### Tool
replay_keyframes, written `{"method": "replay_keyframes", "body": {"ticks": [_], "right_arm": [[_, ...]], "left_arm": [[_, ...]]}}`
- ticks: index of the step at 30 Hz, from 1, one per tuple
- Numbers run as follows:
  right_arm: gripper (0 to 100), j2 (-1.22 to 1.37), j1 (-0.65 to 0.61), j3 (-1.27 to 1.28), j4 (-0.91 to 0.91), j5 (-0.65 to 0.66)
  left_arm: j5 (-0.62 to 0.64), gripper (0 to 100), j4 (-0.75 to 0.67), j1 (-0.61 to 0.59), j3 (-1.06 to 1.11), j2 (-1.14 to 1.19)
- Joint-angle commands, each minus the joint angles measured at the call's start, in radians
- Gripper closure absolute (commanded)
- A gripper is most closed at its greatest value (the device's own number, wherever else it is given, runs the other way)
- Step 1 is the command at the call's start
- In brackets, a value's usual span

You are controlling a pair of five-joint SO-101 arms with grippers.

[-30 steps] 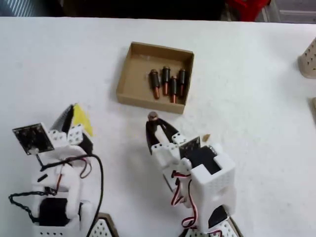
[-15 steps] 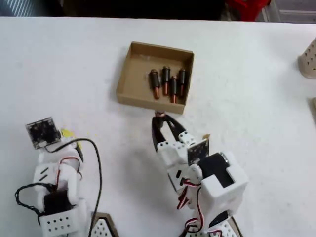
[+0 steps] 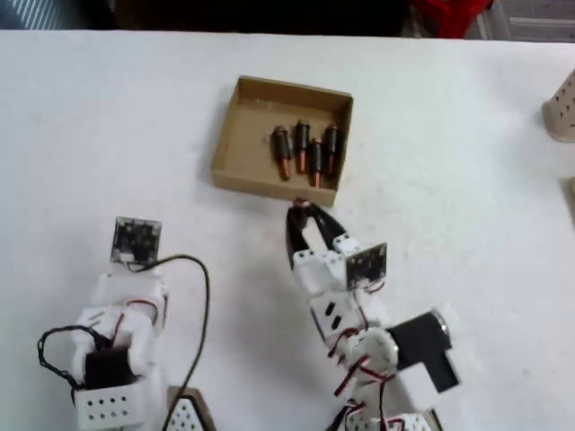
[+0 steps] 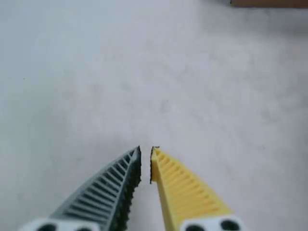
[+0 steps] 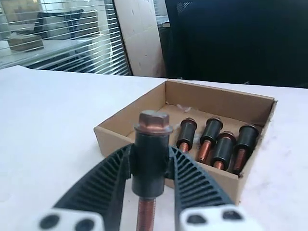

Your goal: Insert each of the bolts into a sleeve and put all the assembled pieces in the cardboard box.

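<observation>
Copper-coloured bolt [image 5: 153,123], hex head outermost, sits inside a black sleeve [image 5: 150,169], and my right gripper [image 5: 150,154] is clamped on that sleeve, one black ribbed finger on each side. The bolt's threaded shank comes out of the sleeve's other end, back between my fingers. From the high view, the right gripper [image 3: 305,209] is near the middle of the white table [image 3: 449,135], with its arm running back toward 5 o'clock. The bolt head is at my fingertips, just beside the 6 o'clock wall of the cardboard box [image 3: 228,135]. I cannot tell whether it touches the wall.

The cardboard box lies at 12 o'clock from my right gripper, open side up. Four assembled pieces [image 3: 305,148] lie side by side in its 3 o'clock half, with sleeves toward 12 o'clock and copper shanks toward 6 o'clock. My right wrist view shows the same four [image 5: 214,139] toward the box's near right corner.

My left gripper [image 4: 146,163], with one grey finger and one yellow, points down at bare table. Its toothed tips are drawn together with only a thin slit between them. My left arm [image 3: 117,314] stands at about 8 o'clock on the table, well apart from the box.

A beige perforated block [image 3: 561,112] sits at the table's 3 o'clock edge.
</observation>
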Motion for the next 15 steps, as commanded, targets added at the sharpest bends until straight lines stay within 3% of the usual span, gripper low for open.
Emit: {"method": "replay_keyframes", "body": {"ticks": [1,10,15], "right_arm": [[98.2,-0.160,0.042,-0.057,0.179,-0.009],[98.1,-0.506,0.125,-0.359,0.931,-0.009],[98.1,-0.513,0.127,-0.563,1.158,-0.009]], "left_arm": [[-0.032,93,0.005,0.018,0.000,-0.008],[-0.032,93,0.029,0.016,0.000,-0.007],[-0.032,93,0.031,0.015,0.000,-0.007]]}}
